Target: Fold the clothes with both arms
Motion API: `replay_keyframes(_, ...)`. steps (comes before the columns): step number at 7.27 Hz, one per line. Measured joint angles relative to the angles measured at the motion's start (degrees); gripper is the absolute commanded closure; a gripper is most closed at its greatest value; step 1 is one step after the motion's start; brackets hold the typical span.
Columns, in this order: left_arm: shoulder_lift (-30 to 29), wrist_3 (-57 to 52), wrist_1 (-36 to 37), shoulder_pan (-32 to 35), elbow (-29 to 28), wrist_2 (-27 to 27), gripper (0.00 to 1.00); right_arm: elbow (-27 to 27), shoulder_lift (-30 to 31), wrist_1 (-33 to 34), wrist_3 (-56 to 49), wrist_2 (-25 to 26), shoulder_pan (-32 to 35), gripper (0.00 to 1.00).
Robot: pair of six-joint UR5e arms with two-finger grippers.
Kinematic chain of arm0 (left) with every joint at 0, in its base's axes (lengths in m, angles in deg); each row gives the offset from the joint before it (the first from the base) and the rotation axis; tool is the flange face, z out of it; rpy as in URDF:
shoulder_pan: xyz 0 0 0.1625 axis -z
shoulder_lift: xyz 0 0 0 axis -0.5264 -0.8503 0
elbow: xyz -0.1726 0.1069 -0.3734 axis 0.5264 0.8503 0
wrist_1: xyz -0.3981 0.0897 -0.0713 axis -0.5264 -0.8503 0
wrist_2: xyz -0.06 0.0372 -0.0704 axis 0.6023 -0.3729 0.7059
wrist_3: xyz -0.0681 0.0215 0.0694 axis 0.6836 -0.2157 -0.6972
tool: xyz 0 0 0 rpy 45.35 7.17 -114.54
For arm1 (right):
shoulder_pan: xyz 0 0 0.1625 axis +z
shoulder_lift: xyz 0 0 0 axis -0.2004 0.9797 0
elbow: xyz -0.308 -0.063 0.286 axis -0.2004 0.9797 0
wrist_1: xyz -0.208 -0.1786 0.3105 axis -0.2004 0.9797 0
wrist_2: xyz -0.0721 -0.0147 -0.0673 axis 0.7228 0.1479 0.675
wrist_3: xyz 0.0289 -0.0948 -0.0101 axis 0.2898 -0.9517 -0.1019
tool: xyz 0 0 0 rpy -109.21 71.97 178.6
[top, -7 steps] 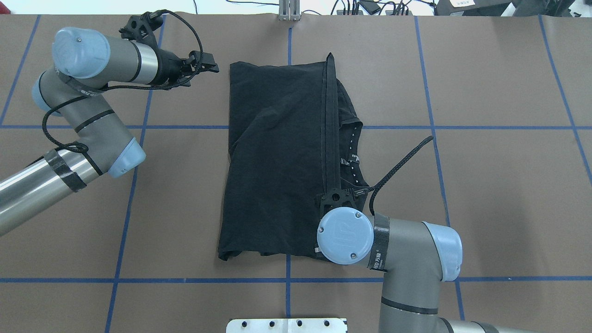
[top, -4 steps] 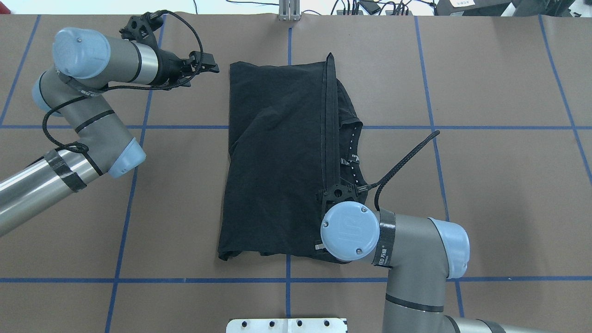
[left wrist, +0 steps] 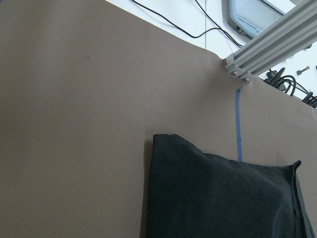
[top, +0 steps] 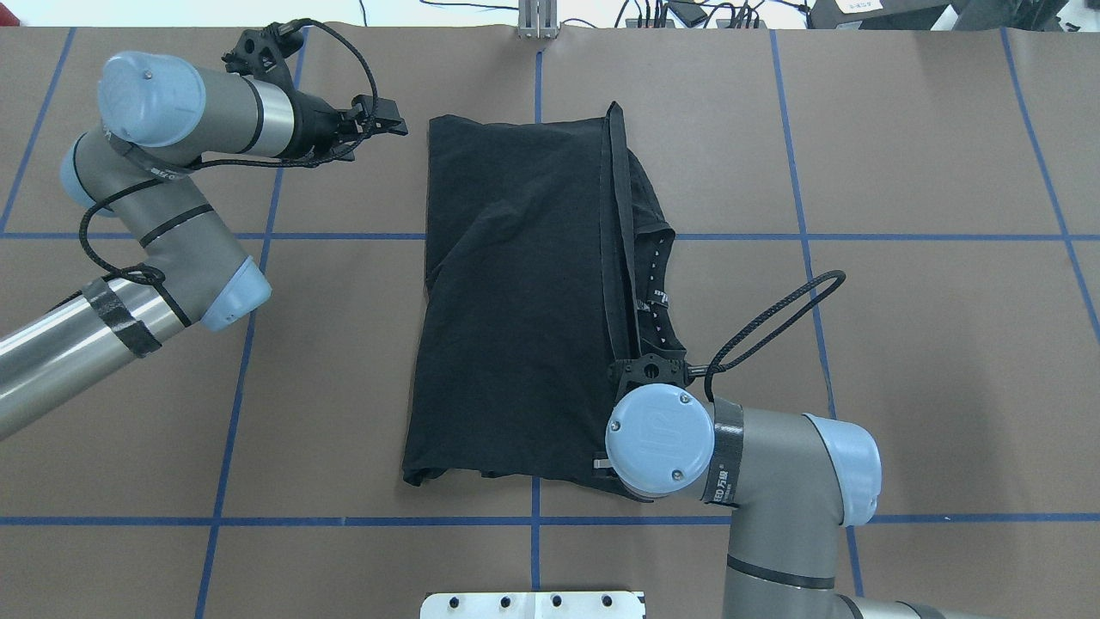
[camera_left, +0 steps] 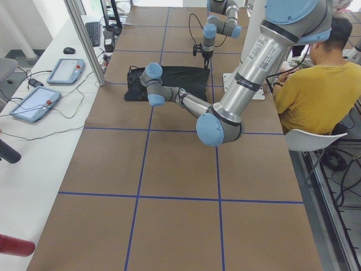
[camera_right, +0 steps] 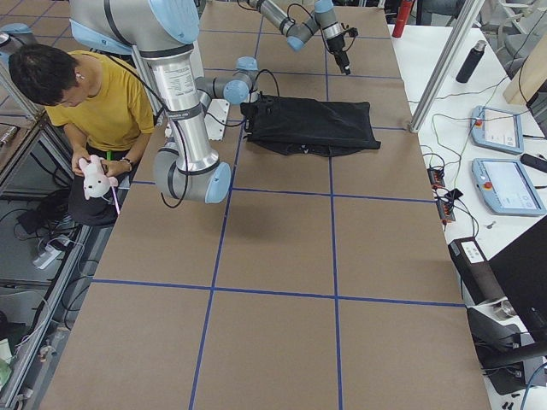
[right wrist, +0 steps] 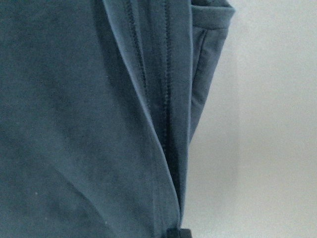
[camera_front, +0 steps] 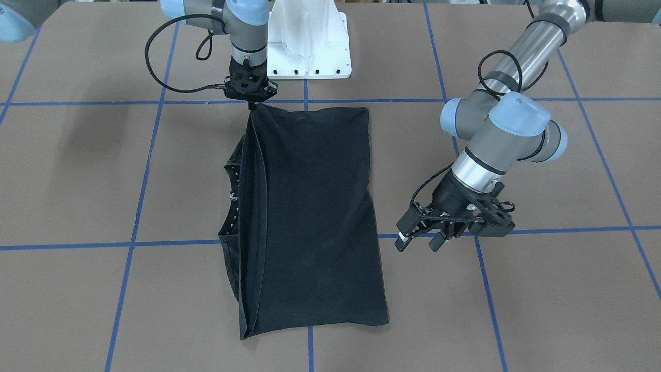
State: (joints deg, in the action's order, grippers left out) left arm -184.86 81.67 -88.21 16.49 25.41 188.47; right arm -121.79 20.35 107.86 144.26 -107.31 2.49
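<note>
So we've got the black T-shirt (top: 507, 301) lying flat on the brown table (top: 945, 361), folded lengthwise into a long strip that straddles the centre blue tape line (top: 535, 559). The neck opening (top: 657, 275) peeks out along the edge on the robot's right, with a row of small pale dots inside the collar. The hem (top: 612, 223) of the folded-over layer stands up as a thin ridge running from the far edge of the shirt down to its near corner. In the front-facing view the cloth there pulls up into a point right at the right gripper (camera_front: 252, 103), just in front of the white pedestal base (camera_front: 310, 46). The right wrist camera has fabric on the left and bare table on the right, stitched hem running down to the bottom of the frame. The fingertips barely show in any view, so we read that pincer as clenched on the hem of the T-shirt, though we're not 100% sure. The left gripper (camera_front: 419, 242) hangs over bare table near the far corner of the shirt on the robot's left, clearly apart from the cloth, its fingers spread with a gap between them and nothing in it. Its wrist camera catches that same shirt corner plus an aluminium rail (left wrist: 267, 47) at the table's far edge. A person (camera_left: 313, 84) in a yellow shirt sits behind the robot in the side views
</note>
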Motion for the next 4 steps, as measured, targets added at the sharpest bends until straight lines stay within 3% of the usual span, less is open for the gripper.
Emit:
replay_keyframes(3, 0.0, 0.0, 0.0, 0.0, 0.0, 0.0, 0.0, -1.6, 1.4, 0.0, 0.9, -1.5, 0.0, 0.42)
replay_keyframes(4, 0.0, 0.0, 0.0, 0.0, 0.0, 0.0, 0.0, -2.2, 1.7, 0.0, 1.0, -1.5, 0.0, 0.42)
